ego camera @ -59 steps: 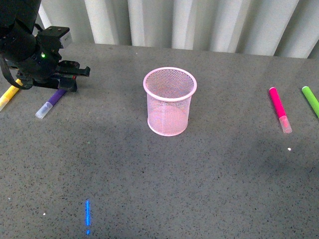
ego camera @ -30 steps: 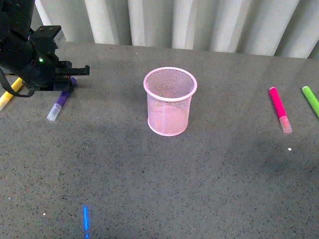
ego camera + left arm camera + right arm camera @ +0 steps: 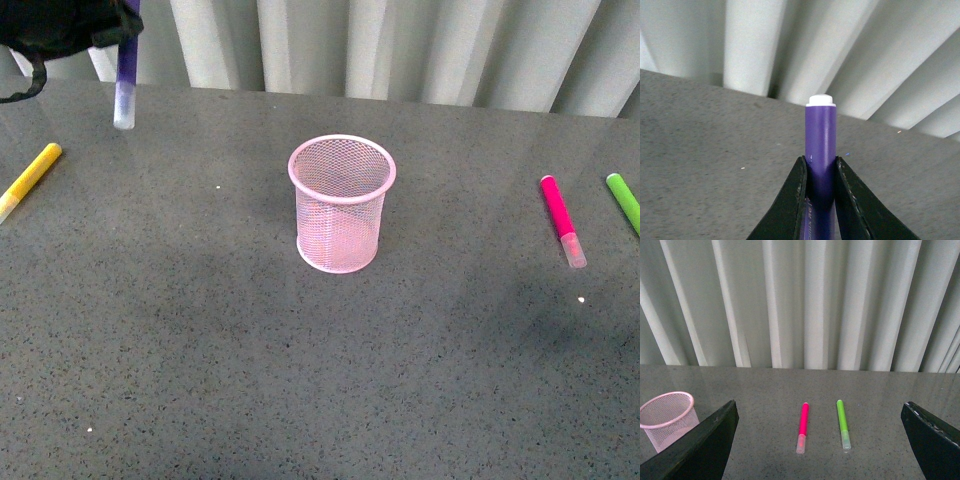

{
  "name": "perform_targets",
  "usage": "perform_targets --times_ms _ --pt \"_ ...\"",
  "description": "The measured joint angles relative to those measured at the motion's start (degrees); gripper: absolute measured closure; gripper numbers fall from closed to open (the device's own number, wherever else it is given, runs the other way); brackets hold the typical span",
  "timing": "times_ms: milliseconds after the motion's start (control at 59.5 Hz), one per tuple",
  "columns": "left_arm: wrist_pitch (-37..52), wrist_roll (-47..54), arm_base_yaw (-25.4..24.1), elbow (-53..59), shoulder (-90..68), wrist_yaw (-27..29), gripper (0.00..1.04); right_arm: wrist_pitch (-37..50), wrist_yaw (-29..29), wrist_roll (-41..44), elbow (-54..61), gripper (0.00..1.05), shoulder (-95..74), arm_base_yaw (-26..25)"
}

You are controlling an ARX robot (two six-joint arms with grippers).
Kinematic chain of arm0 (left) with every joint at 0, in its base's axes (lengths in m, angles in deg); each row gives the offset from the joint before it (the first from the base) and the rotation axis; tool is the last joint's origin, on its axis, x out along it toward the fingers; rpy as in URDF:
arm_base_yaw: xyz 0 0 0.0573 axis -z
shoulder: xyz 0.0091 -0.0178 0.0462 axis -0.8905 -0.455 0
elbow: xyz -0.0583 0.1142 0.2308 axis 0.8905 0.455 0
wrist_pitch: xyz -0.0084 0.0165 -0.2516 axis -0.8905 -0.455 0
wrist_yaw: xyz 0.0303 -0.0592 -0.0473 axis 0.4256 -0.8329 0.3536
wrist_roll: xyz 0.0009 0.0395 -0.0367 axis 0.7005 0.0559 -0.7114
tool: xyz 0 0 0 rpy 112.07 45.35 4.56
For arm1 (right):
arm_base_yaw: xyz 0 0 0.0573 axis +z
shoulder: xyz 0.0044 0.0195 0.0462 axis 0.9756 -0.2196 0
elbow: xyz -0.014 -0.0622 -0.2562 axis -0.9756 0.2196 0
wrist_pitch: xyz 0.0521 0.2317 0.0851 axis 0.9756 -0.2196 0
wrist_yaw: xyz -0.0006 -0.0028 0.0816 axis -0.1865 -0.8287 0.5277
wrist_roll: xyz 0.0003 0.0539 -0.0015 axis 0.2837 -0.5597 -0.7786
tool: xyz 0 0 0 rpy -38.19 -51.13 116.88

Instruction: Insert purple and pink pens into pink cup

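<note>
Upper left in the front view, the left gripper (image 3: 820, 165) is clamping the light, stiff, likely slippery purple pen (image 3: 125, 80) by its barrel, while the right gripper (image 3: 819, 407) is gaping apart.

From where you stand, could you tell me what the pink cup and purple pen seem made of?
The pink cup looks like painted wire mesh, probably metal: see-through wall, solid rim. The purple pen seems glossy plastic: light streaks its smooth barrel.
</note>
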Motion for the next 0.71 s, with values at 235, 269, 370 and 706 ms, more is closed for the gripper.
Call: perform_targets --times_ms 235,269,370,706 --pt "23.4 -8.1 13.6 10.8 -0.8 8.1 0.92 0.0 0.0 0.0 0.0 0.07 0.0 0.0" --pt "26.6 -8.5 15.8 11.1 -1.7 9.8 0.92 0.0 0.0 0.0 0.0 0.07 0.0 0.0" --pt "31.5 -8.9 20.7 11.0 -3.5 14.3 0.92 0.0 0.0 0.0 0.0 0.07 0.0 0.0" --pt "31.5 -7.6 23.5 3.9 -12.1 21.7 0.92 0.0 0.0 0.0 0.0 0.07 0.0 0.0"
